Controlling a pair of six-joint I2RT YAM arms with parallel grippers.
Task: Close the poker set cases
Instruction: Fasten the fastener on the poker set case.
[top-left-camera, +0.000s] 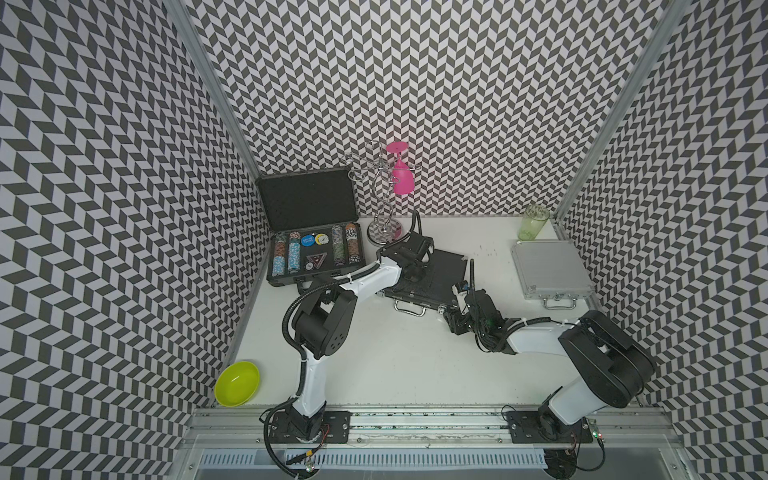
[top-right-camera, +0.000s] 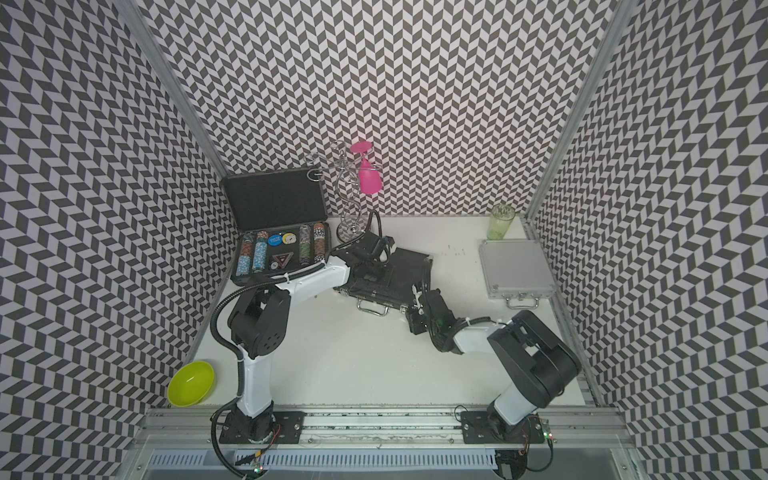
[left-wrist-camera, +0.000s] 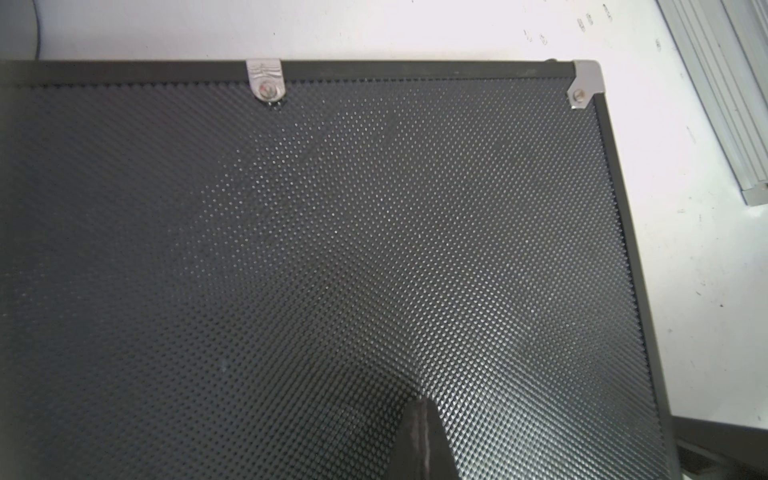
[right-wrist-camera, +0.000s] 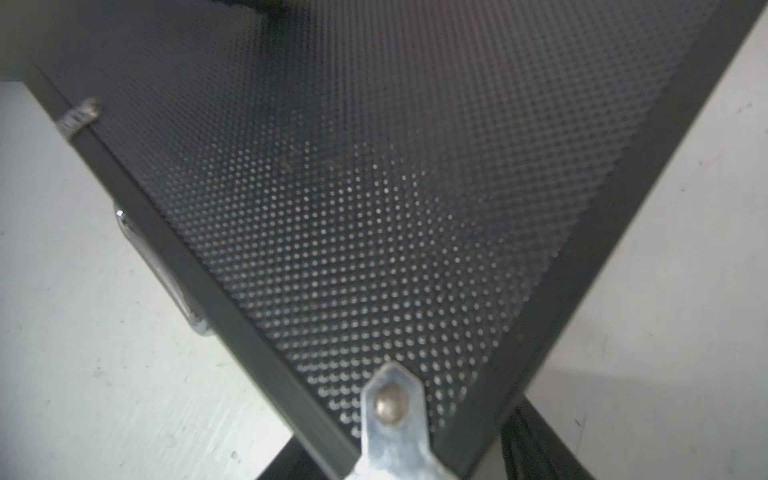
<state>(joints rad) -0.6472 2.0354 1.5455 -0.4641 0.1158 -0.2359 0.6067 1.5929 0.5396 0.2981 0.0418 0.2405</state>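
Left gripper (left-wrist-camera: 419, 436) is pinched fully shut with nothing in it. It's just using its tip to press down on the dimpled lid of the flat black case (top-left-camera: 440, 270), about mid-lid. The right gripper (top-left-camera: 457, 305) sits at that case's near right corner with its jaws apart. The metal corner bracket (right-wrist-camera: 392, 409) sits between the fingers (right-wrist-camera: 540, 440), and it doesn't look clamped on anything.

So I'd say this step is squashing the black case shut. The lid looks flat down, and the silver handle (top-left-camera: 409, 308) pokes out the front.

The small silver case (top-left-camera: 548, 268) is well off to the right by the green tumbler (top-left-camera: 534, 222) and looks closed. That'd be 2 of 3 done.

The large dark-grey case (top-left-camera: 316, 249) at far left is wide open, chips showing and lid (top-left-camera: 307, 199) standing up. The next move probably needs the left arm to lift off, get behind that lid and tip it forward. The wire glass rack (top-left-camera: 384, 199) just beside it is the snag risk.
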